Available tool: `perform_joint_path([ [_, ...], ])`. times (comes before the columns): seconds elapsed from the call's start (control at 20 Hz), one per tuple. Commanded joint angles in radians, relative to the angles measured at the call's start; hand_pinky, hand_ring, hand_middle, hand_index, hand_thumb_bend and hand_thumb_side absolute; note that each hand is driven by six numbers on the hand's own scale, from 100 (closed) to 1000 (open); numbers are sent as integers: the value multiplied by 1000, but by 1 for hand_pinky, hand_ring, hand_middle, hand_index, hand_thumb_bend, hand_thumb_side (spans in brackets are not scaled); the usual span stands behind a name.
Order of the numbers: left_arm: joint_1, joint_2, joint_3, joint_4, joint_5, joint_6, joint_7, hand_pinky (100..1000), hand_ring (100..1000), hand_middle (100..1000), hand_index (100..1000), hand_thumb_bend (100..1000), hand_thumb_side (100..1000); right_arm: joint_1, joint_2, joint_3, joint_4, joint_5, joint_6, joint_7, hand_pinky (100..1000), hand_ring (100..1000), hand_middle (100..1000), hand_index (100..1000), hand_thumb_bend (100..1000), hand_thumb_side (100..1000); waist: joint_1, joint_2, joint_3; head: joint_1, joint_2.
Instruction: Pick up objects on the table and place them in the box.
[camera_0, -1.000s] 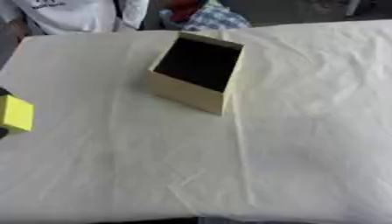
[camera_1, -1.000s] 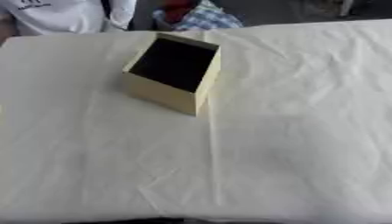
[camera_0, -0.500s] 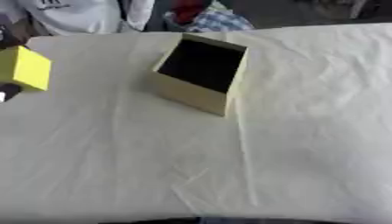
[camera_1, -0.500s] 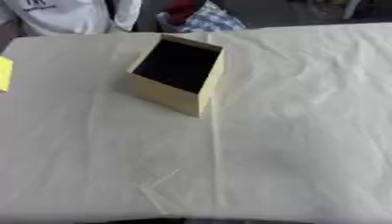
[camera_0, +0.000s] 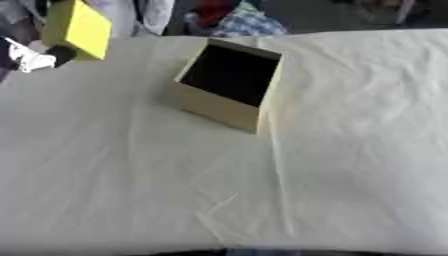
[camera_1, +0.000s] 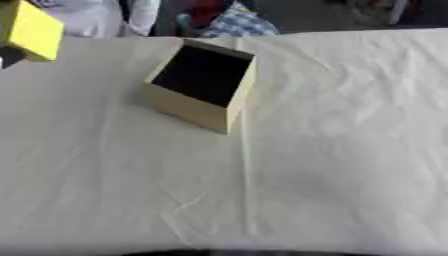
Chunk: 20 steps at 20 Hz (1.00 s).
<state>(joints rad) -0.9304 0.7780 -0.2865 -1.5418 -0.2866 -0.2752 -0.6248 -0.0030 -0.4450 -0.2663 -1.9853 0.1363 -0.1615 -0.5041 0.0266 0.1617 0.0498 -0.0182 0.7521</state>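
A yellow block (camera_0: 79, 27) is in the air at the far left of the scene, above the far left corner of the counter (camera_0: 350, 150). It is tilted, with one broad flat face turned to the camera and a darker narrow side on its left. Under its lower left corner, the left hand (camera_0: 35, 55) shows only in part in the left eye view: a white piece and a black round piece touch the lower edge of the block. The hand seems to grip the block from the left, but I cannot tell if the fingers are curled around it or straight, because most of the hand is cut by the edge of the view. In the right eye view the block shows with a bit of the black finger under it, at the top left corner.

The box (camera_0: 229, 85) stands on the counter to the right of the block, well apart from it, a little left of the middle and toward the far side. It is a pale cardboard box, open on top, dark inside, and turned at an angle so that one corner points to the near side.

The counter is covered with a cream cloth (camera_1: 306, 190) that has soft folds and one long crease running from the box toward the near edge.

The right hand shows in no view.
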Motion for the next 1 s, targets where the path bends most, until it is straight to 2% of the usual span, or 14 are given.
perform_joint_path([
  [0.05, -68, -57, -2, 69, -36, -23, -1, 534, 597, 501, 560, 100, 154, -18, -19, -2, -15, -12, -5, 6, 612, 644, 525, 708, 100, 860, -6, -5, -9, 6, -22],
  [0.1, -88, -79, -2, 91, -49, -32, 3, 537, 598, 502, 561, 100, 192, -22, -17, -2, -15, -15, -5, 7, 612, 645, 525, 708, 100, 859, -7, -1, -14, 7, -27],
  [0.15, -107, -99, 0, 111, -67, -41, 11, 537, 598, 502, 561, 100, 138, -29, -15, -1, -15, -17, -6, 8, 612, 645, 526, 708, 100, 860, -9, 4, -20, 9, -34],
  [0.55, -213, -243, 4, 265, -229, -114, 87, 537, 595, 501, 560, 100, 131, -84, -6, 11, -15, -39, -16, 26, 612, 645, 526, 707, 100, 860, -14, 43, -80, 47, -82],
  [0.8, -255, -298, 27, 347, -308, -142, 135, 537, 595, 500, 558, 100, 120, -118, -1, 20, -15, -54, -20, 40, 612, 646, 526, 707, 100, 862, -6, 66, -121, 77, -110],
  [1.0, -260, -320, 27, 382, -352, -179, 158, 544, 601, 505, 566, 100, 124, -133, 5, 22, -15, -63, -18, 46, 610, 646, 525, 707, 100, 864, 5, 76, -140, 87, -117],
])
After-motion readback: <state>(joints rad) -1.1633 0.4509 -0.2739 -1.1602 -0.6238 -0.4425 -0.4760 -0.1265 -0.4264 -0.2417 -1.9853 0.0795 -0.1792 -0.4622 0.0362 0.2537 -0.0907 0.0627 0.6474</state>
